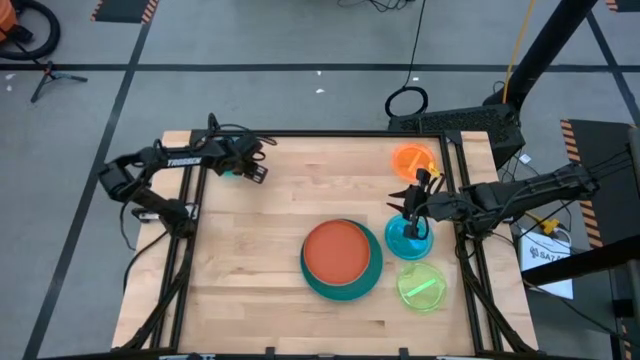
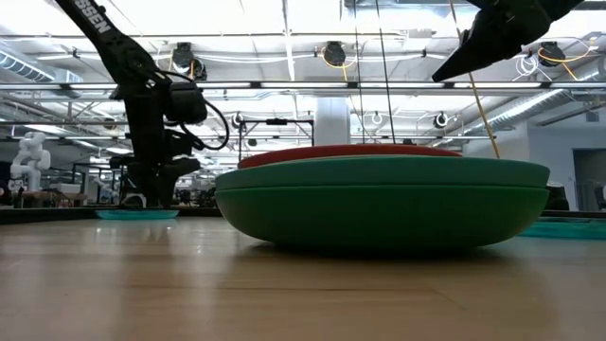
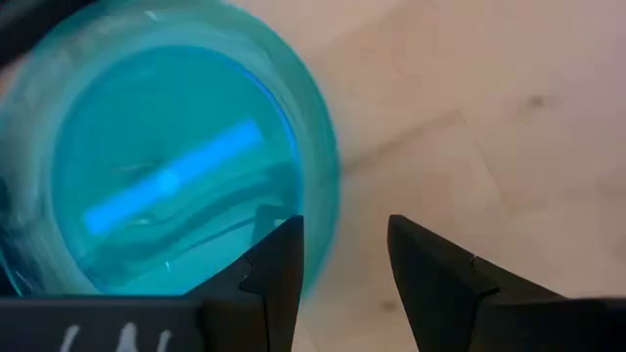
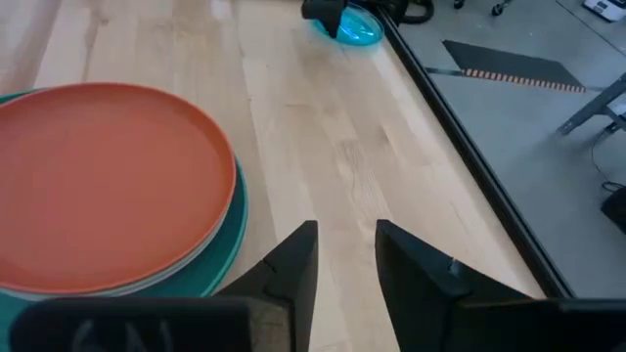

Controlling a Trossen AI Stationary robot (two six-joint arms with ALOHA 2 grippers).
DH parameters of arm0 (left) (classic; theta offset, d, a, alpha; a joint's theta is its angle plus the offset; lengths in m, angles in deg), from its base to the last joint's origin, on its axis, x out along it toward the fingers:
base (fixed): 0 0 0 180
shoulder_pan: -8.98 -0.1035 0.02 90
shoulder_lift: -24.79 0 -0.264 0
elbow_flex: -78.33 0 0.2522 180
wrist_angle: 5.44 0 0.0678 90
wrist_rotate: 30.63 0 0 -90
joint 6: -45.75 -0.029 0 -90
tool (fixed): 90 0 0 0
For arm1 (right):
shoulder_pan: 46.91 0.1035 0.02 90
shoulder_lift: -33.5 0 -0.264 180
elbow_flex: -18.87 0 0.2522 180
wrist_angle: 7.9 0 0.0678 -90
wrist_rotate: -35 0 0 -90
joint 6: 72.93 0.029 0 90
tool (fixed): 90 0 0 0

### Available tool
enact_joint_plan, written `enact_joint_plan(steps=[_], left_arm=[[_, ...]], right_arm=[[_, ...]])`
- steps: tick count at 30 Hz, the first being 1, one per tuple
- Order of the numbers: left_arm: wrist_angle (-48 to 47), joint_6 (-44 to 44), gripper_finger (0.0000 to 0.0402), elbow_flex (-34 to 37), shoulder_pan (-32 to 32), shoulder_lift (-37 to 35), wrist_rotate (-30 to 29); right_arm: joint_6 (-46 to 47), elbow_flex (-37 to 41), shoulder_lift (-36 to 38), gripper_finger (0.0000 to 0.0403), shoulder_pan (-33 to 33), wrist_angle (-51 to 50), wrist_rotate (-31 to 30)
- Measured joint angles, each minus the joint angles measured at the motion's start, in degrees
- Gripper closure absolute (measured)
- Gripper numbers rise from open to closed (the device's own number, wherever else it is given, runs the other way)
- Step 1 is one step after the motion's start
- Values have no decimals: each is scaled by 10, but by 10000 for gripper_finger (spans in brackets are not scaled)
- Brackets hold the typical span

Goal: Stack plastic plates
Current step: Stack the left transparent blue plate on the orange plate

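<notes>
I was looking at a pale wooden table [image 1: 250,260] with a black frame, set on a grey floor [image 1: 250,40] marked with dark tape lines; the low view showed a bright hall with ceiling lights behind it. Mid-table sat the stack [image 1: 341,260]: a red-orange plate [image 1: 336,250] on top of wide green and teal plates, with a thin pale rim just under the red one. Right of it lay a small blue plate [image 1: 404,238], with a lime plate [image 1: 423,287] nearer the front edge and an orange plate [image 1: 411,158] toward the back. A second blue plate [image 3: 166,156] lay at the back left corner.

The right gripper [image 1: 418,205] hung over the blue plate beside the stack, fingers slightly apart, holding nothing. The left gripper [image 3: 344,256] was low at the rim of the corner plate, fingers apart, one finger over the rim.
</notes>
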Motion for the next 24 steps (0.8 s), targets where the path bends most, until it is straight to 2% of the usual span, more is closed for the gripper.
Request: enact_joint_plan(steps=[10,24], left_arm=[[33,-84,245,0,-70,0,-2],[40,-120,245,0,-40,0,17]], right_arm=[[1,0,0,305,0,0,0],[2,0,0,305,0,0,2]])
